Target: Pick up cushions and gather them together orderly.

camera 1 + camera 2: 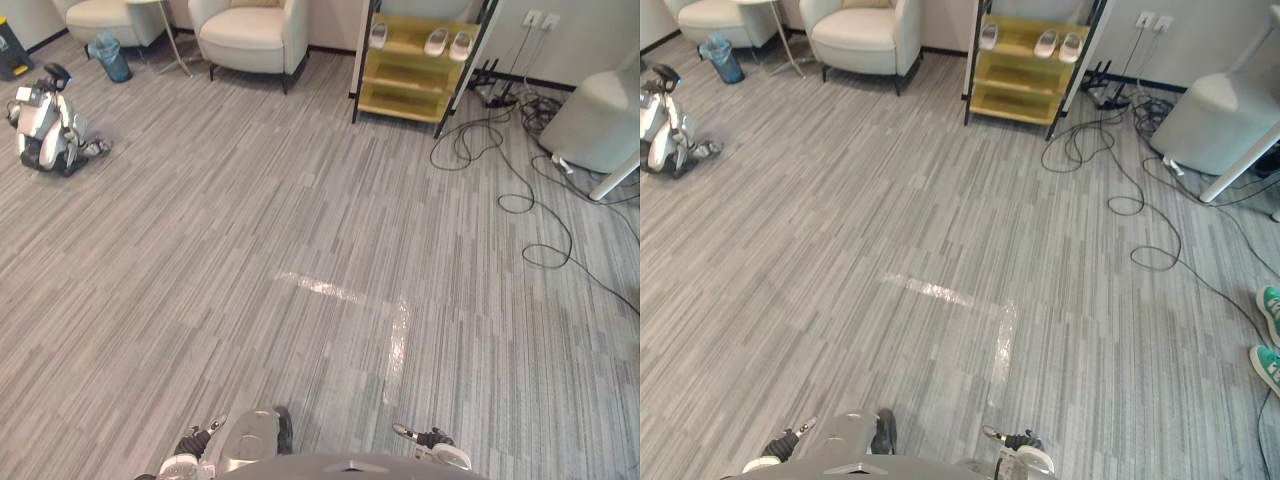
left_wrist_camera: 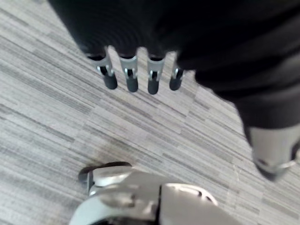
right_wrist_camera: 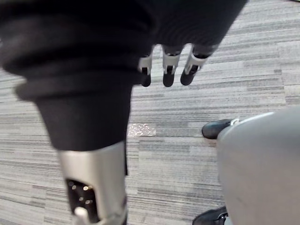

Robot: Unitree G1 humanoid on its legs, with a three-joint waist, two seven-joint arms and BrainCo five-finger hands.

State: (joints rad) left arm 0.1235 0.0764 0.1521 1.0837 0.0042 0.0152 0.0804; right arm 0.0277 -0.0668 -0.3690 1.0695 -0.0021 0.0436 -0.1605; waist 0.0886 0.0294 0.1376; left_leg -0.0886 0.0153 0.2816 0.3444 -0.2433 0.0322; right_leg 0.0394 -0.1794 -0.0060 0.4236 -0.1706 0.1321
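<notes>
- Your left hand sits at the bottom edge of the left eye view, left of centre. In its wrist view its fingers hang straight and apart over bare floor, with nothing in them.
- Your right hand sits at the bottom edge, right of centre. Its fingers are likewise straight and carry nothing.
- No cushion lies on the floor near either hand.
- The one likely cushion is a tan sliver at the top edge, left of centre, on the back of the pale armchair. Calling it a cushion is a judgement, and too little shows to tell its long axis.
- It lies up-frame and well apart from both hands, to the left of the yellow shelf.
- The left hand is on the nearer side, so you probably need to walk toward the upper left before any reach.
</notes>
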